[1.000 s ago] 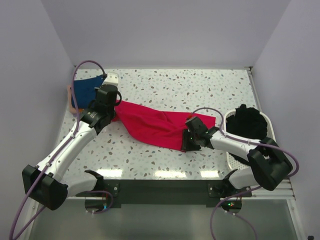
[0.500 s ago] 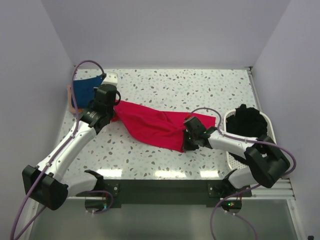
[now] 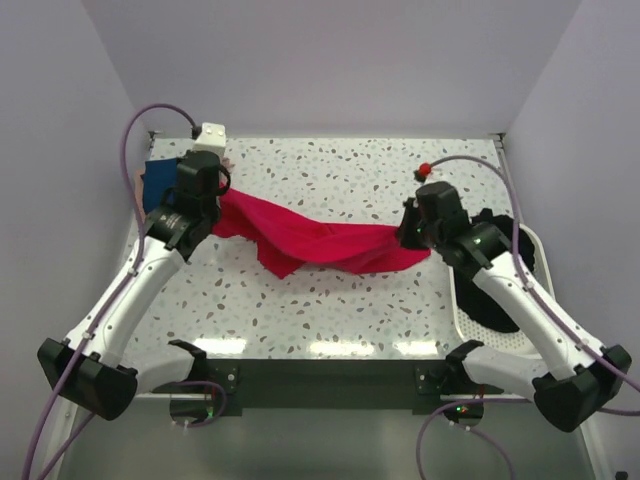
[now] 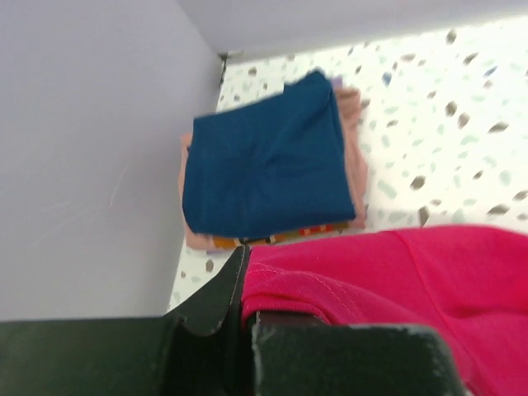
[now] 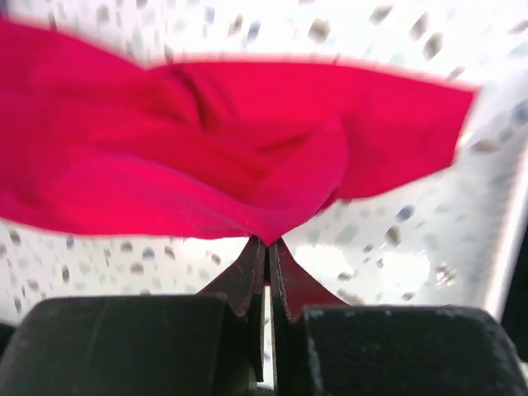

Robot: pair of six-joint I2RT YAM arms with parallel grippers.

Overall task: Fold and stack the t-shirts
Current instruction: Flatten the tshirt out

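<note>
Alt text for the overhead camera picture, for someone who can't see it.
The left gripper and right gripper, both shut, hold a crimson t-shirt stretched between them over a speckled table. A folded navy t-shirt lies far left; a white basket stands right.

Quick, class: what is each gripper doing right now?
Left gripper: shut on the red t-shirt.
Right gripper: shut on the red t-shirt too.
</note>
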